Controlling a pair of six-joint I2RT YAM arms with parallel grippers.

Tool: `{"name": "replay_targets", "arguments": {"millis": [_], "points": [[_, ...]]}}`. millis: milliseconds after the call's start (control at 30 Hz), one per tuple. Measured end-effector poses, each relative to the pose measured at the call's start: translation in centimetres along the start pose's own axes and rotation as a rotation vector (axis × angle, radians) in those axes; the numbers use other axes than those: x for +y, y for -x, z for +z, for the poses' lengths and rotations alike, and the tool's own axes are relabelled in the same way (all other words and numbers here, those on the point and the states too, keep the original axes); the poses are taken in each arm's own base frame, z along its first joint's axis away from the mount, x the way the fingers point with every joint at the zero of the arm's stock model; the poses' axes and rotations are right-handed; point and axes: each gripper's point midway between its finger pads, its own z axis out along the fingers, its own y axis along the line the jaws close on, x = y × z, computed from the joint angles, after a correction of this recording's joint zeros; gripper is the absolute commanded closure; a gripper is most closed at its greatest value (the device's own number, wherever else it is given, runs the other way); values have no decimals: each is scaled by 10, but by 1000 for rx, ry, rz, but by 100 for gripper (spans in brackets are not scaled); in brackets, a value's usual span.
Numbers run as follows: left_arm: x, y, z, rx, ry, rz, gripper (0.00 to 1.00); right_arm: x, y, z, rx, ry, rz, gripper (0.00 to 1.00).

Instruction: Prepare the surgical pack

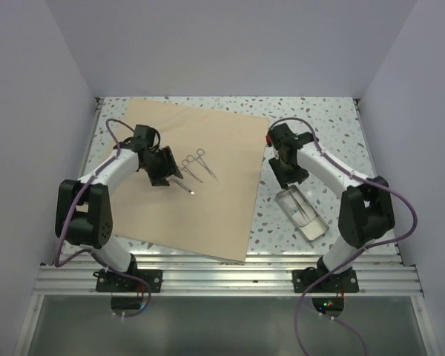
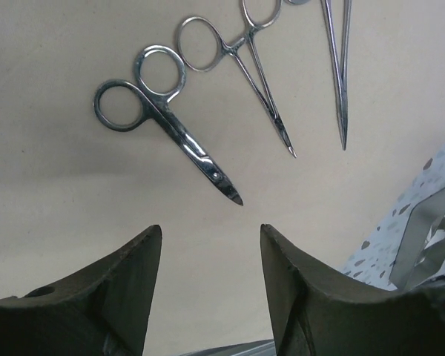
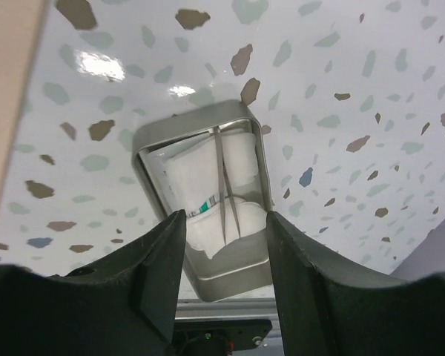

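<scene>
The surgical pack (image 1: 208,215) is a wide tan sheet lying flat on the left half of the table. On it lie short scissors (image 2: 167,122), ring-handled forceps (image 2: 241,67) and a third slim instrument (image 2: 337,67). My left gripper (image 1: 167,174) hovers over the sheet just short of the scissors' tip. It is open (image 2: 211,230) with only tan wrap between its fingers. My right gripper (image 1: 288,176) hangs open (image 3: 225,215) over a small metal tray (image 3: 241,271), holding nothing.
The tray (image 1: 302,213) stands on the speckled tabletop right of the sheet and holds white gauze pads (image 3: 200,178) and thin tweezers (image 3: 224,185). The sheet's right edge (image 3: 7,89) lies close to it. Grey walls enclose the table on three sides.
</scene>
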Motion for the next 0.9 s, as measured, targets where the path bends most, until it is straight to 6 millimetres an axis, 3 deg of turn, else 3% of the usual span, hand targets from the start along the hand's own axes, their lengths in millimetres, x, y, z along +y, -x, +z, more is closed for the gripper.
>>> {"name": "replay_targets", "arguments": {"millis": [133,233,433,567,767,867,900], "points": [[4,10,9,-6,64,-91,46,6,16,-35,-122,56,54,48],[6,22,14,-27,120,-157,46,17,19,-46,-156,101,54,48],[-3,34,31,-39,249,-234,45,35,5,-37,-119,143,14,47],[0,26,40,-22,341,-263,45,40,-10,-32,-100,160,6,47],[2,17,50,-7,441,-298,46,37,-18,-42,-145,167,20,47],[8,9,57,12,482,-317,48,37,-22,-45,-159,174,26,47],[10,6,59,19,496,-321,55,37,-23,-45,-160,176,27,47]]}}
